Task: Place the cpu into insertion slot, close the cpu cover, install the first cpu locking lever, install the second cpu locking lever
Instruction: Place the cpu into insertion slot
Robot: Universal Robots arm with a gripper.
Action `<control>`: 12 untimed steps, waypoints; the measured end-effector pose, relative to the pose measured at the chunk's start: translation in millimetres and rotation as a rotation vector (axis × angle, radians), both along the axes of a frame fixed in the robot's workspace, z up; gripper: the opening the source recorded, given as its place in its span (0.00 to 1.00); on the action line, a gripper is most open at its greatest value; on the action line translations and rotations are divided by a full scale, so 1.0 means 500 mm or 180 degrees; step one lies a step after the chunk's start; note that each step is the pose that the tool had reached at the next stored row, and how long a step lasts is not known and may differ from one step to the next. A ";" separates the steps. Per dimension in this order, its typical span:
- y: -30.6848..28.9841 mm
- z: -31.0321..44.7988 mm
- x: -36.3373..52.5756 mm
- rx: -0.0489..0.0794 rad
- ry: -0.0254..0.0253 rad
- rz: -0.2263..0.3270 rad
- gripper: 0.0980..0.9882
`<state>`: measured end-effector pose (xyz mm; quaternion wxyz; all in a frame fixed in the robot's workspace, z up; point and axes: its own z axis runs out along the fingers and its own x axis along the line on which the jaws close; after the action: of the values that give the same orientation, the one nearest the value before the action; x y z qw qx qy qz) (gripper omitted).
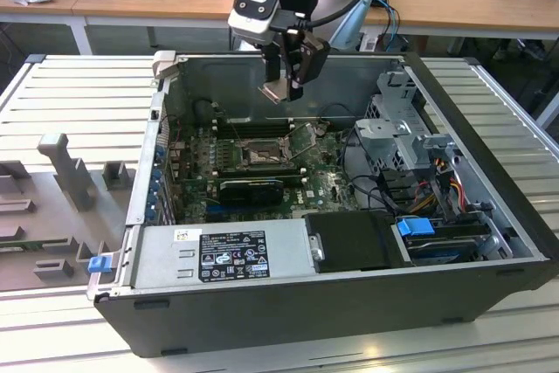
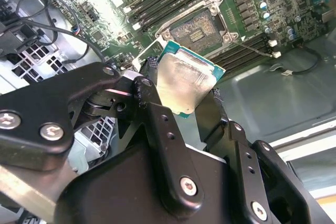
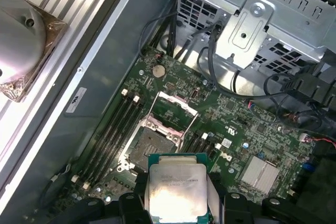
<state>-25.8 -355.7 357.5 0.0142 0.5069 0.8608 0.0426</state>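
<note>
Exterior view shows the claw (image 1: pixel 286 72) squeezing the chip (image 1: pixel 274 91), well above the open socket (image 1: pixel 259 156) lying down below it.

The square silver cpu (image 1: pixel 278 91) is up in the air, tilted. In the exterior view, the dark slot (image 1: pixel 259 156) lies at its 6 o'clock. The thin cover (image 3: pixel 172 109) stands open at the slot's 2 o'clock.

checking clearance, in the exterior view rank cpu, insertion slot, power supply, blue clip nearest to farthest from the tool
1. cpu, held in the tool
2. insertion slot, below on the board
3. power supply, camera-side wall
4. blue clip, exterior view's left corner
</note>
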 end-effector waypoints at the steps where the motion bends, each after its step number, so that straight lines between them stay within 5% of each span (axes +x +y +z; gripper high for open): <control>1: 0.000 0.000 0.000 0.0000 0.0000 -0.0018 0.48; 12: 0.000 0.000 0.000 0.0000 0.0000 -0.0148 0.48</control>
<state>-25.8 -355.7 357.4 0.0152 0.5268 0.8488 0.0422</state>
